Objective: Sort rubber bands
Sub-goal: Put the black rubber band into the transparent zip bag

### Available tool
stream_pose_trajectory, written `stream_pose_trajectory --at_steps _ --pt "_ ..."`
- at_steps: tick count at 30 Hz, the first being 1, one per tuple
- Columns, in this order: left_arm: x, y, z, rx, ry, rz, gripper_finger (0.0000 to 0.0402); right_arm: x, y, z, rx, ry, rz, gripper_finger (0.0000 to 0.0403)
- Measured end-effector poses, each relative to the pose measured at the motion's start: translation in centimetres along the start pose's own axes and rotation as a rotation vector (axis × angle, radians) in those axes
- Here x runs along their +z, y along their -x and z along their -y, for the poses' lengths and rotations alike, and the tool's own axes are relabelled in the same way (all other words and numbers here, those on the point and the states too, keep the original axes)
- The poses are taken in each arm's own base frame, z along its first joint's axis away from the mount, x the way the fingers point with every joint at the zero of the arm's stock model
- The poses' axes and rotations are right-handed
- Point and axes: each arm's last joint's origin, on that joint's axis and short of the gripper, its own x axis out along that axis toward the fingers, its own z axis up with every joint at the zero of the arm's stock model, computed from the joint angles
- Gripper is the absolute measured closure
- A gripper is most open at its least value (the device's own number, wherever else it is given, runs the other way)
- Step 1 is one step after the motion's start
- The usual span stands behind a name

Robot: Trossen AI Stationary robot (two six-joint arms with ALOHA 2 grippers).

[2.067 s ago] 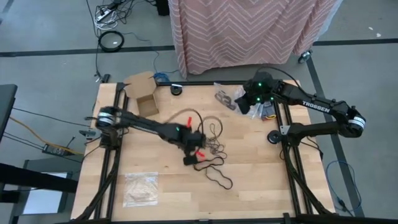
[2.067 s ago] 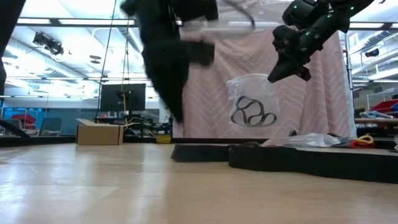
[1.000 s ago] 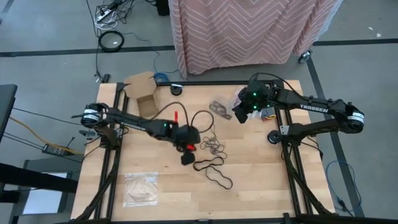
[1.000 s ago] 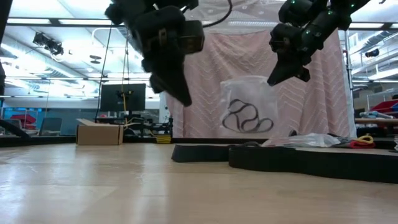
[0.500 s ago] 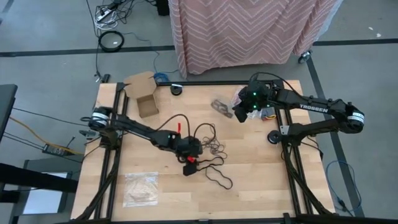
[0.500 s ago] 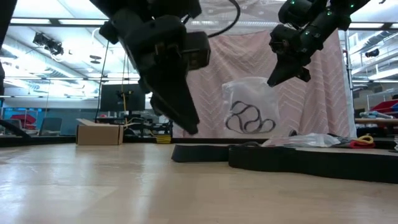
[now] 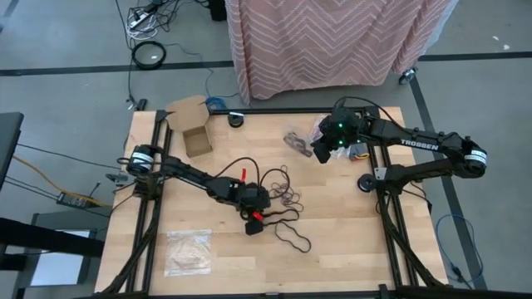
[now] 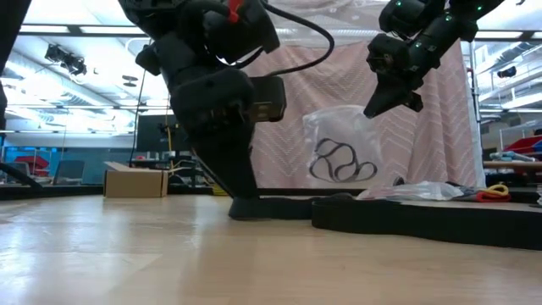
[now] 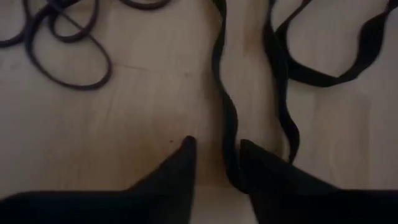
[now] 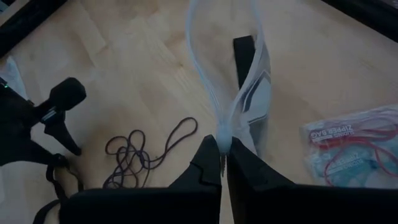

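Note:
Thin dark rubber bands (image 7: pixel 287 197) lie in a loose heap mid-table, with larger black bands (image 7: pixel 288 230) just nearer. My left gripper (image 7: pixel 253 223) is down at the table and open. In the left wrist view its fingertips (image 9: pixel 216 149) stand either side of one strand of a black band (image 9: pixel 225 118). My right gripper (image 7: pixel 320 152) is raised over the far right of the table, shut on a clear plastic bag (image 8: pixel 339 144) with black bands (image 8: pixel 340 163) inside. My left gripper points down at the table with a strand of a large black band (image 9: pixel 230 168) running between its fingers, close along one finger (image 9: pixel 255 165); whether it touches the band I cannot tell. My right gripper pinches the clear bag's upper edge (image 10: pixel 222 134) between its two fingers, from above. The bag hangs clear of the table below the fingers, and the black bands sit in its lower part (image 8: pixel 340 163).
An open cardboard box (image 7: pixel 194 135) stands at the far left. A clear bag of tan bands (image 7: pixel 187 249) lies near the left front. Another bag, with red bands (image 10: pixel 348 152), lies at the far right by the arm's base. Black frame rails (image 7: pixel 154 216) run along both sides.
My left gripper has moved toward the near edge and come down to the table, over the large black bands. The right arm has moved the bag a little toward the near edge and slightly down; the bag has also swayed a little.

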Motion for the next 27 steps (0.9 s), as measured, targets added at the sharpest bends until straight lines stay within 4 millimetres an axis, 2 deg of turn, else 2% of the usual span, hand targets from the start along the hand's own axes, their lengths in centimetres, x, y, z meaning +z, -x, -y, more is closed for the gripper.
stream_pose_trajectory --at_steps 3,6,11,18,21,23,25,27 --pt "-0.2 0.0 -0.1 0.007 0.016 -0.015 0.0381 0.0 0.0 0.0 0.000 -0.004 0.000 0.0402" --pt "-0.1 0.3 -0.1 0.015 0.028 -0.028 0.0395 0.0 0.0 0.0 0.000 -0.004 0.000 0.0402" --pt "0.7 2.3 -0.7 0.095 -0.047 -0.085 0.0399 0.0 0.0 0.0 0.002 -0.003 -0.001 0.0402" --pt "4.7 7.6 -2.1 0.217 -0.151 0.038 0.0400 0.0 0.0 0.0 0.006 -0.003 0.002 0.0402" --pt "5.9 9.1 -2.8 0.147 -0.156 0.076 0.0400 0.0 0.0 0.0 0.008 -0.002 0.002 0.0402" --pt "5.9 9.0 -3.2 0.070 -0.139 0.058 0.0400 0.0 0.0 0.0 0.007 0.002 0.003 0.0402" --pt "5.2 8.0 -3.3 0.018 -0.140 0.013 0.0394 0.1 0.0 0.0 0.007 0.006 0.004 0.0402" --pt "4.4 7.4 -2.7 -0.032 -0.196 -0.029 0.0386 0.0 0.0 0.0 0.007 0.011 0.003 0.0402"
